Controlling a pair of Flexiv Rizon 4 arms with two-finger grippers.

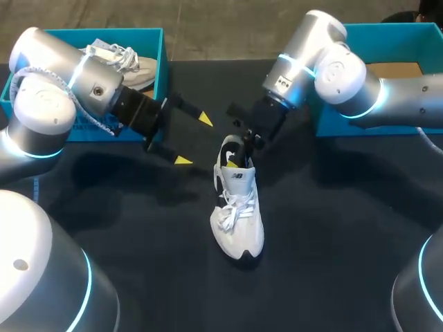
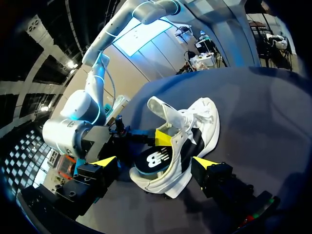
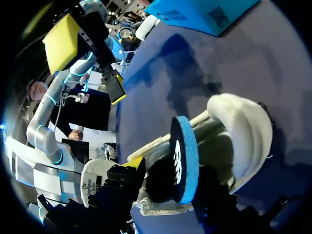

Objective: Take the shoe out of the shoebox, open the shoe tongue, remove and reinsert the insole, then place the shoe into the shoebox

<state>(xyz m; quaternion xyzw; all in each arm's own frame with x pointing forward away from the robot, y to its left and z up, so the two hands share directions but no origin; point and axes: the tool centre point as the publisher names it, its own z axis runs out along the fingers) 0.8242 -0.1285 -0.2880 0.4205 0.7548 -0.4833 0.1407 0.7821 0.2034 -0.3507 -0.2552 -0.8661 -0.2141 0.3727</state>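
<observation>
Dim overhead light, soft shadows across dark table [image 1: 332, 228], white shoe [image 1: 239, 228] glaring

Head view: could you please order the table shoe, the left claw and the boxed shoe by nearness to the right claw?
1. Table shoe, at the right claw, which is opening around its insole.
2. Left claw, to its left.
3. Boxed shoe, in the far-left shoebox.

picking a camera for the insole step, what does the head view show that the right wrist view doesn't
Only the head view: a second shoe lying in the left shoebox, and the white shoe whole, laces included. Only the right wrist view: the insole standing on edge partly in the shoe, between the right gripper's opening fingers. Both: the open left gripper beside the shoe.
</observation>
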